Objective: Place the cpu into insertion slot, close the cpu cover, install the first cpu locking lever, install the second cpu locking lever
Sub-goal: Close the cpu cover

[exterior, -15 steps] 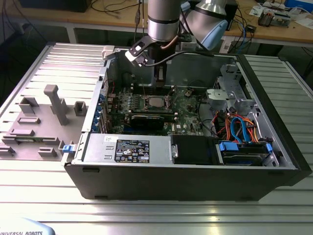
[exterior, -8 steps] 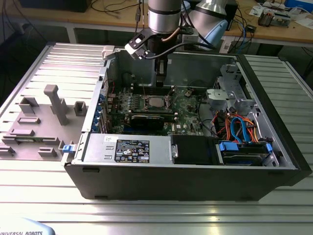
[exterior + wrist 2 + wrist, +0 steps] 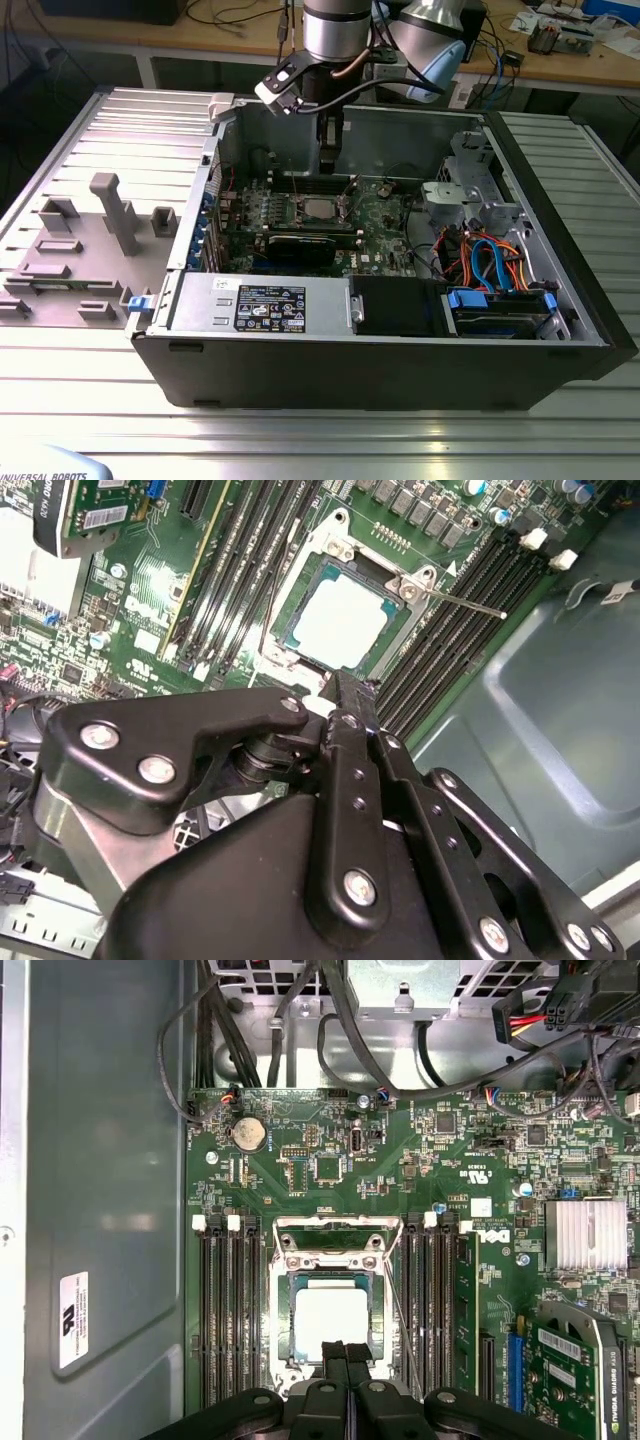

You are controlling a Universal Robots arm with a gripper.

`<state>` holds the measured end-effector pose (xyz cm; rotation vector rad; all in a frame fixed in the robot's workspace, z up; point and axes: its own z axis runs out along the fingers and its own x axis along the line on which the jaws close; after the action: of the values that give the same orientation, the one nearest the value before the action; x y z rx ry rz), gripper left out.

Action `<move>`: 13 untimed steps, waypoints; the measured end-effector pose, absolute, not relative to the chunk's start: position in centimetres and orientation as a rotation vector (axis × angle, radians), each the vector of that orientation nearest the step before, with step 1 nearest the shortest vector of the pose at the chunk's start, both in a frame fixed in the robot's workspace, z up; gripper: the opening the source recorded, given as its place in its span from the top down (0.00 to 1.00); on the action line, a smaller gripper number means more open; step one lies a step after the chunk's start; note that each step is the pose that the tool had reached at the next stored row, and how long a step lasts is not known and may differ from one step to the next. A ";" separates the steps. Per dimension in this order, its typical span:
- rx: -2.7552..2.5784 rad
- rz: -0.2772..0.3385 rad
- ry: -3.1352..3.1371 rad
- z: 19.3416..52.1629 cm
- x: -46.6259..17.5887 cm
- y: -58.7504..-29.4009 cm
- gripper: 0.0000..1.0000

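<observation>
The cpu (image 3: 330, 1322), a silvery square chip, lies in the insertion slot (image 3: 283, 1355) on the green board; it also shows in the second wrist view (image 3: 340, 620) and the exterior view (image 3: 318, 208). The cpu cover (image 3: 327, 1252) stands open as a metal frame at the socket's edge, off the chip. One thin locking lever (image 3: 462, 603) sticks out slantwise over the memory slots, and another thin rod (image 3: 272, 600) runs along the opposite side of the socket. My gripper (image 3: 345, 1358) is shut with nothing between its fingers. It hovers just above the socket's edge, inside the case near the back wall (image 3: 331, 165).
Long black memory slots (image 3: 228, 1310) flank the socket on both sides. A graphics card (image 3: 575, 1370) and a finned heatsink (image 3: 588, 1233) lie beside them. Black cables (image 3: 300, 1020) hang by the case wall. Drive bays with orange and blue cables (image 3: 490, 260) fill the case at the exterior view's right.
</observation>
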<state>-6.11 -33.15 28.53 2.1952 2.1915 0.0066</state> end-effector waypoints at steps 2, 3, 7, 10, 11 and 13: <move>2.195 0.007 2.192 28.5 -6.1 -33.1 0.89; 2.195 0.007 2.192 28.6 -6.1 -33.1 0.89; 2.195 0.007 2.191 28.6 -6.0 -33.1 0.89; 2.195 0.006 2.192 28.6 -5.9 -33.1 0.89; 2.195 0.006 2.192 28.6 -5.9 -33.1 0.89; 2.195 0.007 2.191 28.6 -5.8 -33.1 0.89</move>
<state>-5.80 -33.15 28.55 2.1953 2.1914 0.0066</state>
